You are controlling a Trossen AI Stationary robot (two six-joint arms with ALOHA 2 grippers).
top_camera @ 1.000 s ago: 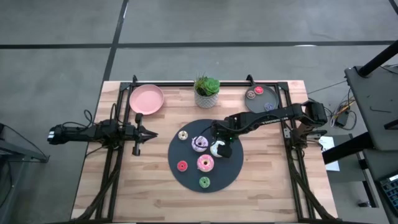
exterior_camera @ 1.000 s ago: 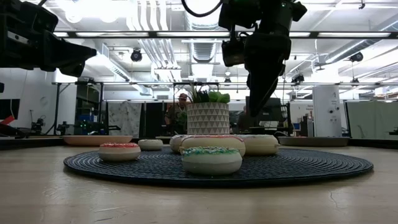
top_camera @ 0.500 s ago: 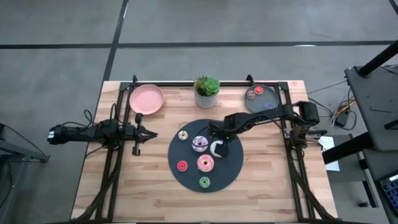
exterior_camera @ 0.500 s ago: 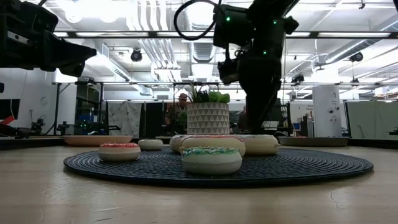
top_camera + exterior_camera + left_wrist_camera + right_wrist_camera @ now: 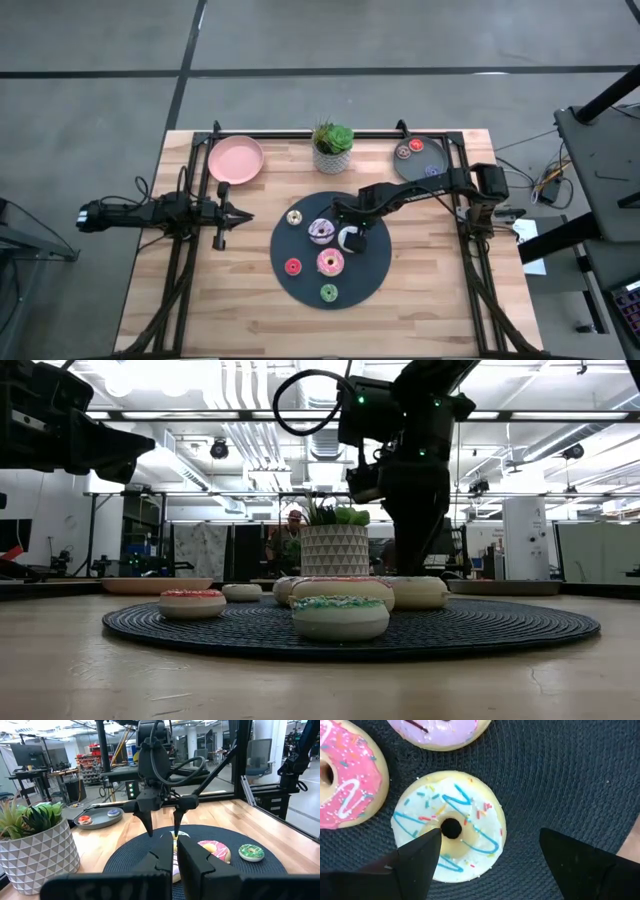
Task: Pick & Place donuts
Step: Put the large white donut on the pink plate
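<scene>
A white donut with blue lines (image 5: 449, 826) lies flat on the dark round disc (image 5: 372, 268), next to a purple donut (image 5: 321, 231) and a pink donut (image 5: 330, 262). Small cream (image 5: 294, 217), red (image 5: 293, 267) and green (image 5: 329, 292) donuts lie on the disc too. My right gripper (image 5: 490, 845) is open and points down over the white donut. One fingertip (image 5: 427, 842) is over the donut's hole and the other (image 5: 555, 845) is over the mat beyond its rim. My left gripper (image 5: 176, 857) is shut and empty at the table's left side (image 5: 232, 215). My right gripper comes at the white donut from above, with one finger at the hole (image 5: 451, 827) and one outside the rim. I cannot tell whether the fingers touch it. The donut lies flat on the disc.
A grey plate (image 5: 437, 155) at the far right holds three small donuts. A pink plate (image 5: 236, 159) is at the far left. A potted plant (image 5: 333, 148) stands between them, just beyond the disc. People show in the room behind.
My right gripper has gone down toward the white donut and a little toward the table's left edge, and has tipped from slanting to pointing straight down. The donuts have stayed where they were.
</scene>
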